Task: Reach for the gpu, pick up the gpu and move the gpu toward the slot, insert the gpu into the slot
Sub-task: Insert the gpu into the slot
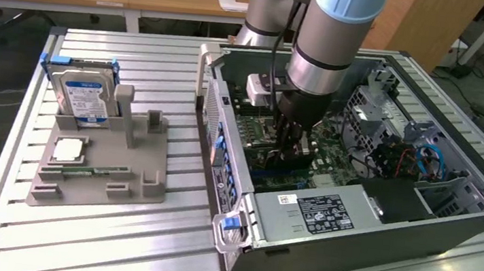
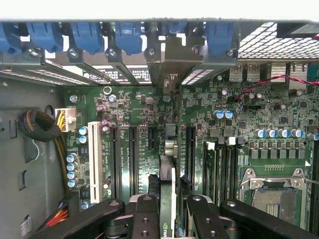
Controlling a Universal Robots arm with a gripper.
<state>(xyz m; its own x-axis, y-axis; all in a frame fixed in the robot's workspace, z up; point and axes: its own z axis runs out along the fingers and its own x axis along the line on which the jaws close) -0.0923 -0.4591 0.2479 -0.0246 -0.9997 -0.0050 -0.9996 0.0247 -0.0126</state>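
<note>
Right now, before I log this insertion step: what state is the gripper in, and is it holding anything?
Gripper: shut on the gpu, holding the card edge-on down inside the computer case, over the motherboard.

A thin dark circuit card, the gpu [image 2: 167, 196], is seen edge-on, clamped between the black metal fingers [image 2: 145, 219] of the gripper [image 2: 167, 221]. Its far end with the silver metal bracket [image 2: 171, 87] is lined up over the green motherboard [image 2: 239, 114], among the long black expansion slots [image 2: 133, 154]. A white slot [image 2: 93, 154] is seen beside these. Blue plastic retaining clips [image 2: 88, 35] are ranged along the case wall beyond the motherboard.
</note>
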